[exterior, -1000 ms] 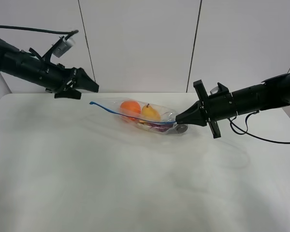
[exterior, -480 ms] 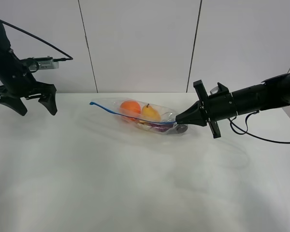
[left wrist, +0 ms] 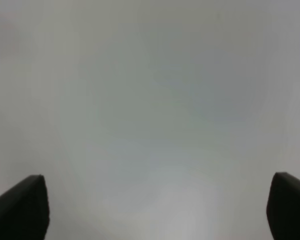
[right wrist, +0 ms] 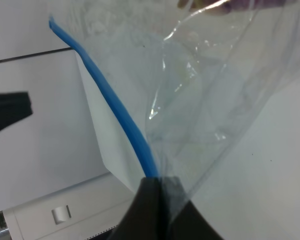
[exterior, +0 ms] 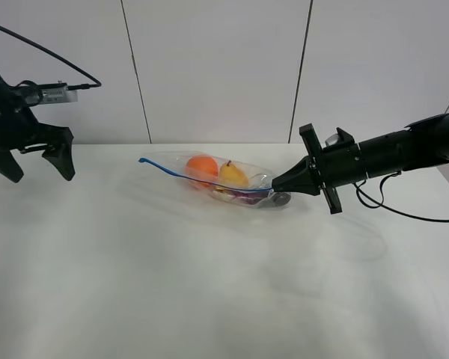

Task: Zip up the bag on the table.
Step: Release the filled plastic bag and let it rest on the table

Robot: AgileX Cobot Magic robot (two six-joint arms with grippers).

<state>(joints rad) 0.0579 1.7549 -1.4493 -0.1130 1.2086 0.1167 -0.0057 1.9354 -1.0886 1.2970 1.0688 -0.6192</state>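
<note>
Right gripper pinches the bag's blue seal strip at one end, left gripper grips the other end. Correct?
No. The left gripper holds nothing: the exterior high view shows it well apart from the bag, jaws open. The right gripper does pinch the blue seal strip at one end.

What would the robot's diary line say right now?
left gripper: open, far from bag | right gripper: shut on blue strip end | bag: on table
</note>
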